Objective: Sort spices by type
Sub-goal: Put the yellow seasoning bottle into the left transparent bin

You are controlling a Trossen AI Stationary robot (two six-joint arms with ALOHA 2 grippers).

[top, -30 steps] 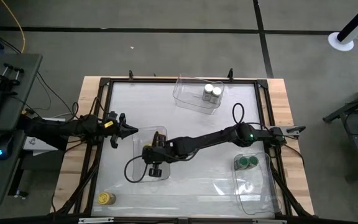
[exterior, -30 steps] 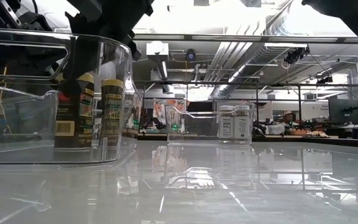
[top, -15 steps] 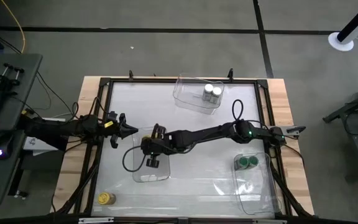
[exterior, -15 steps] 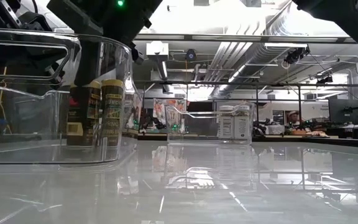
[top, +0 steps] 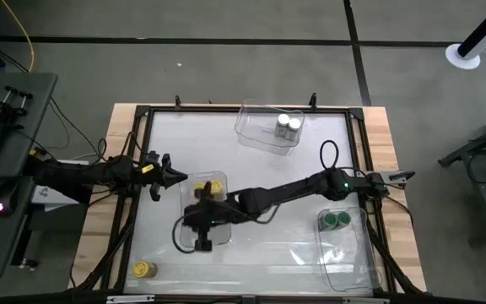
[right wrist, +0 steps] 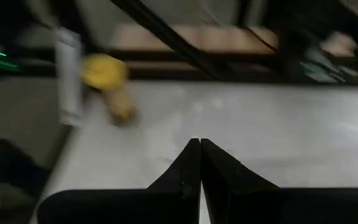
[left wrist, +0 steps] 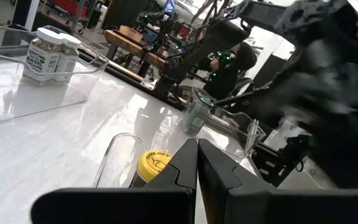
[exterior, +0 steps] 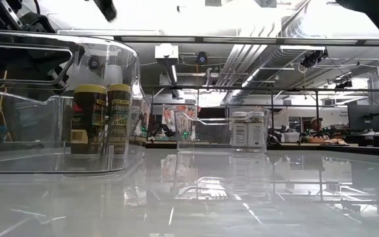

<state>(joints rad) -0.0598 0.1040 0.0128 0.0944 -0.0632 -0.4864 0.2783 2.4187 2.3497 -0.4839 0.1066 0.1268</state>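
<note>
While stretched across the table, right hand (top: 199,239) (fingers together).

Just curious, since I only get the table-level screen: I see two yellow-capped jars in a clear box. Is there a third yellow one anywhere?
Observer: Yes. From above, a lone yellow-lidded jar stands on the table's corner nearest your camera, off to your left, outside any bin.
Visitor: Where is the tool that would grab it?
Observer: The right tool hangs over the left bin, at the end towards that jar, shut with nothing in it.
Visitor: And the other one?
Observer: The left tool waits shut beside that same bin.
</note>
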